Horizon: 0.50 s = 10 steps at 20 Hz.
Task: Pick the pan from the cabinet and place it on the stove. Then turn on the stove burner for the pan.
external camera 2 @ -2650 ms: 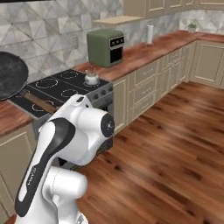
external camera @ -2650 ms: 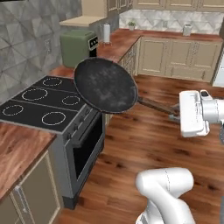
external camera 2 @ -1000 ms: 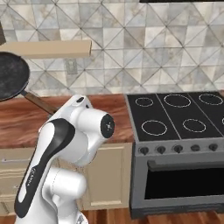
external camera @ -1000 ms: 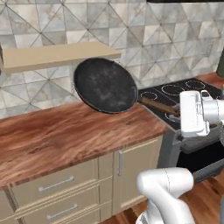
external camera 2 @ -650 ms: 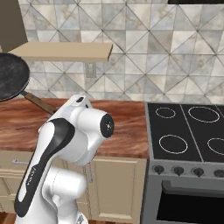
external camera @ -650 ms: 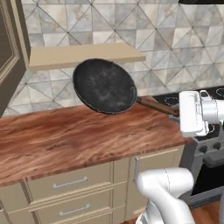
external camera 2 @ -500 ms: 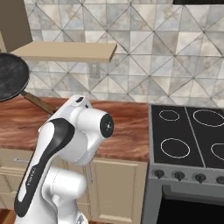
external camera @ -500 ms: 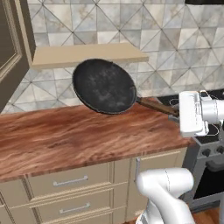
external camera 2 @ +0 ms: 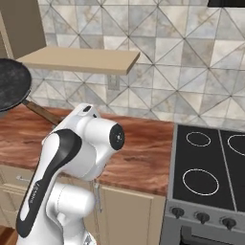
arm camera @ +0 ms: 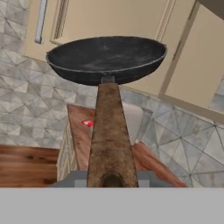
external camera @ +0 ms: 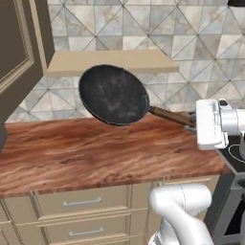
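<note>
Left base view: pan (external camera: pixel 113 94) unmoved, cabinet (external camera: pixel 19 52) door nearer.

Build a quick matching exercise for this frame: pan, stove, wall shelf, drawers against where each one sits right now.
Things:
1. pan
2. stove
3. wall shelf
4. drawers

Places:
A. under the wooden counter
B. mounted on the tiled wall
C. held in the air by its handle, above the counter
D. right of the counter, burner rings bare

Pairs: 1-C, 2-D, 3-B, 4-A
</note>
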{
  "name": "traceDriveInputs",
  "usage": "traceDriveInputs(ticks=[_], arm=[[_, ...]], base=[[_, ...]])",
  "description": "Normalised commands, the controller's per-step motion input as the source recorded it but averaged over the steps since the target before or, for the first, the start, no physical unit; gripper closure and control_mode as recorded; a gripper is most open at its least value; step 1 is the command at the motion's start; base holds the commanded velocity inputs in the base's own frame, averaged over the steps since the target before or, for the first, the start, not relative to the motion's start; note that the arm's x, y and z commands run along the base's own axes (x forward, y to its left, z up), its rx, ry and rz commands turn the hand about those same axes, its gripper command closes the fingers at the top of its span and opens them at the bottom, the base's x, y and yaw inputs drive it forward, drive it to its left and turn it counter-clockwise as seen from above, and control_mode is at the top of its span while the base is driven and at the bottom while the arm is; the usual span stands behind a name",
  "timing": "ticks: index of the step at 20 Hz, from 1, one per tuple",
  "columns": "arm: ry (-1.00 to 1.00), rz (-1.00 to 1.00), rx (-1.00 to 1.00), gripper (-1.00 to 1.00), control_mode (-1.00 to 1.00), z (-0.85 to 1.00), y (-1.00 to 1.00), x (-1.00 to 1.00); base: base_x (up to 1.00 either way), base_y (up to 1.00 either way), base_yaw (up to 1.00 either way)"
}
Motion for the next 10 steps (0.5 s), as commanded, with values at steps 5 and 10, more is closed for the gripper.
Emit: traceDriveInputs(ticks=[5,10], arm=[[0.0,0.0,0.0,1.0,1.0,0.0,0.0,0.0],[0.0,0.0,0.0,1.0,1.0,0.0,0.0,0.0]], base=[[0.42,-0.09,0.17],[0.12,-0.24,0.05]])
